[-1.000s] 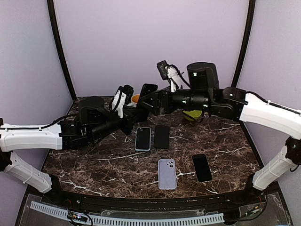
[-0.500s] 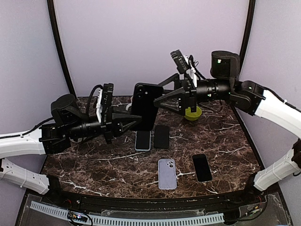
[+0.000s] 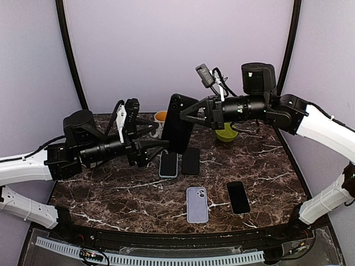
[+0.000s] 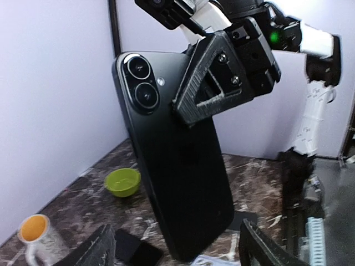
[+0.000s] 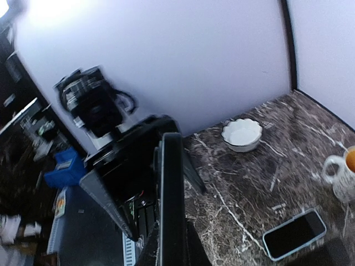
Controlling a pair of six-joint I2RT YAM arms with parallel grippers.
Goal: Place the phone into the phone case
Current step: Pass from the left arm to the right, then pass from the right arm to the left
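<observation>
A black phone [image 3: 178, 130] with two back cameras stands upright in the air above the table's middle. My right gripper [image 3: 187, 117] is shut on its upper part, and one of its fingers [image 4: 216, 83] lies across the phone's back [image 4: 177, 183]. In the right wrist view the phone [image 5: 171, 205] shows edge-on between the jaws. My left gripper [image 3: 161, 138] is open around the phone's lower end, and its fingertips [image 4: 105, 246] stand clear on both sides. A lilac phone case [image 3: 197, 204] lies back-up near the front; whether it is empty I cannot tell.
Under the held phone lie a phone with a light-blue rim [image 3: 168, 164] and a black phone [image 3: 191, 160]. A third black phone [image 3: 238, 197] lies front right. A green bowl [image 3: 226, 134], an orange-filled mug [image 3: 160, 117] and a white bowl [image 5: 242, 133] stand at the back.
The black phone was already in the air, held by the left gripper alone. The right gripper has shut on its top and the left gripper has opened, letting go of its lower end.
</observation>
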